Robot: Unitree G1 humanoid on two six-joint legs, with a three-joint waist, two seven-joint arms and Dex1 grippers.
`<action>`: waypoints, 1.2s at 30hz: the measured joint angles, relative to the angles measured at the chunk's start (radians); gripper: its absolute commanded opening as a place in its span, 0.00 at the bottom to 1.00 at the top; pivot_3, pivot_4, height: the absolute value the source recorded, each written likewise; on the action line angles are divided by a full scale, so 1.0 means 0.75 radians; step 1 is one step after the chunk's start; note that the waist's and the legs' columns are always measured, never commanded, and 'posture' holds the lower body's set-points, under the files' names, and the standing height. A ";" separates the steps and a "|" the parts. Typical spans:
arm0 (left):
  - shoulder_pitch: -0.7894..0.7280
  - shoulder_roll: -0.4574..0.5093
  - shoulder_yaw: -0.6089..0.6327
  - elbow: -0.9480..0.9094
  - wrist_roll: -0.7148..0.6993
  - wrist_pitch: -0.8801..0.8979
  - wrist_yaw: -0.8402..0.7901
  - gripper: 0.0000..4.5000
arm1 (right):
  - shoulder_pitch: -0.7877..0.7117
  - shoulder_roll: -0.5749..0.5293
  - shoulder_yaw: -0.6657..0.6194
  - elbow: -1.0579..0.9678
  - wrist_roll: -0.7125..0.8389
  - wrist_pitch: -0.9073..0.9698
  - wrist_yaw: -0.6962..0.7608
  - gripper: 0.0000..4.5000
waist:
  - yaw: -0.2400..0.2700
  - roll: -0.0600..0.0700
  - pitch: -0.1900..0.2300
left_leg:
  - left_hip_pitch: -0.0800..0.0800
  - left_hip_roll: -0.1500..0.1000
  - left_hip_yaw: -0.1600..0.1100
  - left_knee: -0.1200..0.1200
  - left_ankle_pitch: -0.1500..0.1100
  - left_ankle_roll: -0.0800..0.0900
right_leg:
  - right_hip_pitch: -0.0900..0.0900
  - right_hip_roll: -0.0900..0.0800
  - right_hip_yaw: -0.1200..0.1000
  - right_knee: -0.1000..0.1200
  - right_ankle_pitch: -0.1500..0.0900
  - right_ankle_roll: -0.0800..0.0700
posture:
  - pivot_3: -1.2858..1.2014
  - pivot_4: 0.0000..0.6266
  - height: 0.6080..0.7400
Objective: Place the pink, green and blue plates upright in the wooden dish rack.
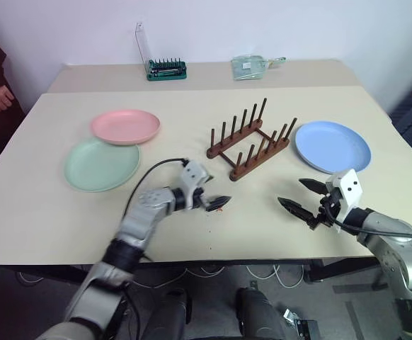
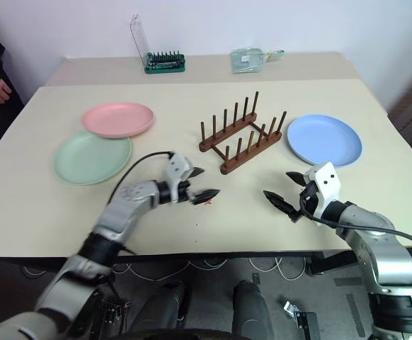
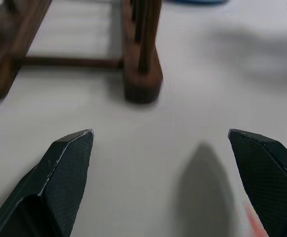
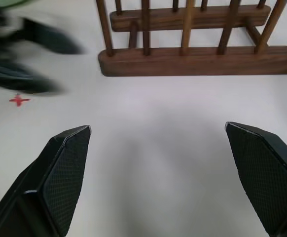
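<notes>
**Op:** Both my grippers are empty, jaws spread wide. The left gripper (image 1: pixel 216 203) and right gripper (image 1: pixel 304 204) hover low over the table (image 1: pixel 43 212), just in front of the wooden dish rack (image 1: pixel 248 140).

**Spotter:** Plates?

**Op:** All flat. The pink plate (image 1: pixel 124 126) overlaps the green plate (image 1: pixel 101 163) at far left; the blue plate (image 1: pixel 332 145) lies right of the rack.

**Spotter:** Risk?

**Op:** I'd say lifting green first could drag pink along. A finger could also knock the light rack.

**Spotter:** Unclear?

**Op:** The left wrist view is blurred; there's a red mark (image 4: pixel 18 100) on the table.
</notes>
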 measured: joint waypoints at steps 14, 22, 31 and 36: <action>-0.118 -0.150 0.020 0.277 0.112 -0.183 0.057 0.48 | 0.182 0.005 -0.035 -0.320 0.050 0.157 -0.147 1.00 | 0.005 0.000 -0.001 | 0.001 0.000 0.000 -0.001 0.000 0.000 | 0.001 0.000 0.000 0.000 -0.001 0.002 | 0.52 0.24 1.00; -0.070 -0.099 0.039 0.213 0.133 -0.189 0.043 0.17 | 0.117 -0.007 -0.033 -0.325 0.063 0.209 -0.160 1.00 | -0.003 0.000 -0.001 | 0.002 0.001 0.000 -0.002 0.000 0.000 | 0.001 0.000 0.000 0.001 -0.001 0.002 | 0.52 0.24 1.00; 0.143 0.246 0.101 -0.103 -0.044 -0.146 -0.385 0.17 | 0.102 -0.052 -0.048 -0.266 0.062 0.217 -0.115 1.00 | -0.023 0.002 -0.002 | 0.004 0.001 -0.001 -0.003 0.000 0.000 | 0.002 0.001 0.000 0.002 -0.002 0.001 | 0.52 0.24 1.00; 0.114 0.290 0.060 -0.125 -0.075 -0.122 -0.575 0.17 | 0.109 -0.052 -0.045 -0.225 0.047 0.175 -0.090 1.00 | -0.006 0.002 -0.002 | 0.004 0.001 -0.001 -0.002 0.000 0.000 | 0.002 0.000 0.000 0.001 -0.002 0.001 | 0.52 0.24 1.00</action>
